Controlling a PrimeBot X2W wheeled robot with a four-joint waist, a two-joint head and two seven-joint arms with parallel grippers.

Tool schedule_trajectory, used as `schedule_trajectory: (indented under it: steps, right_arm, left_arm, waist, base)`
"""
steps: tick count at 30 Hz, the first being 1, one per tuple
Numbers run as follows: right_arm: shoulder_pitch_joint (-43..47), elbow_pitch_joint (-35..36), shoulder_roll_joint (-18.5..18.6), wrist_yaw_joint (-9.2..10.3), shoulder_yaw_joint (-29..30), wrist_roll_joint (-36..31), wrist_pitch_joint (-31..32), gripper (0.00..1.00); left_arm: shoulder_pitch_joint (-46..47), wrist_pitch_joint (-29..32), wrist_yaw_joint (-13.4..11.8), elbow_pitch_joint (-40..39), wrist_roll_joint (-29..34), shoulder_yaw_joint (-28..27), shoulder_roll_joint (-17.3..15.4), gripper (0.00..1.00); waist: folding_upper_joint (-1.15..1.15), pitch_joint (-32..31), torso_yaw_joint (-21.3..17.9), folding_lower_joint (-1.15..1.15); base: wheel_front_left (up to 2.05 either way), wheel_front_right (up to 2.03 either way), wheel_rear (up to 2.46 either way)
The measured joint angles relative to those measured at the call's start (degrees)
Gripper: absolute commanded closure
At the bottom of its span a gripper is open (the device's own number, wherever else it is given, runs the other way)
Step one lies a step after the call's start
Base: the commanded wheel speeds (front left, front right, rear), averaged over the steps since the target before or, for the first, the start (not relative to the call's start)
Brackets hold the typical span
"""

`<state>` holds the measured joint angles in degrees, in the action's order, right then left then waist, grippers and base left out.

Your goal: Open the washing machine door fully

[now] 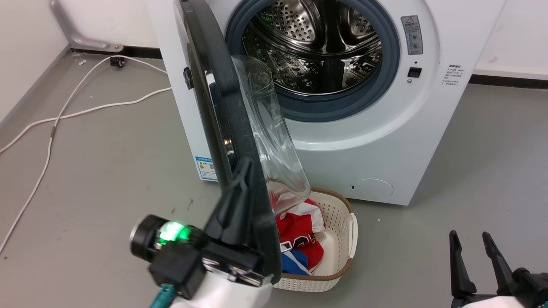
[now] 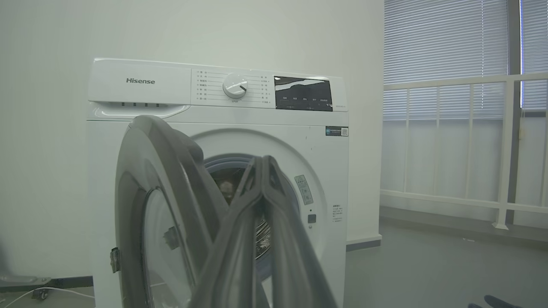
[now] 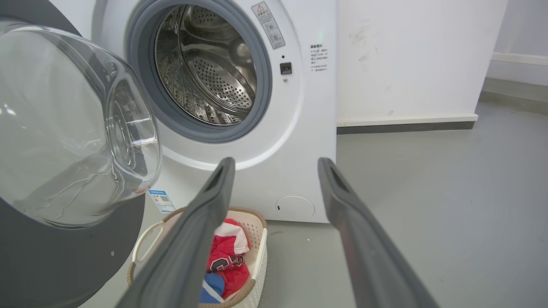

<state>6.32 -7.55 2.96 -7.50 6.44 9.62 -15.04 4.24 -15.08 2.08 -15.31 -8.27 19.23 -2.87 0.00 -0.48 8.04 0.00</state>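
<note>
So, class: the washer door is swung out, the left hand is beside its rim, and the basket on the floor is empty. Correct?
No. The basket isn't empty: the head view shows red, white and blue clothes in it. The door is swung out, left hand beside its rim.

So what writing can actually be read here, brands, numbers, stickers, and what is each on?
"Hisense": washing machine's top panel, left of the dial.
Words around the dial and on the dark display: too small to read.
Warning sticker beside the drum opening: a triangle sign shows; text too small.
Blue label low on the machine's front: blurred.
Red garment in the basket: dark characters, folded, unreadable.
</note>
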Motion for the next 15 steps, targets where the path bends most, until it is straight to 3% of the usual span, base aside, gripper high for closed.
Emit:
schedule_trajectory:
  steps: [8,15]
  right_arm:
    - [-0.08,-0.36,0.00,0.00,-0.07,0.60,0.00,0.00]
    - [-0.10,-0.69,0.00,0.00,-0.21,1.38,0.00,0.00]
  left_arm:
    - [-2.02,0.00,2.19,7.82,1.62,5.82,0.00,1.00]
    - [-3.37,0.01,2.38,16.34,1.63,8.18,0.00,1.00]
  waist:
    - [0.00,0.10,0.04,0.00]
    - [0.00,0.34,0.15,0.00]
  base:
    - [0.00,0.00,0.00]
    - [0.00,0.00,0.00]
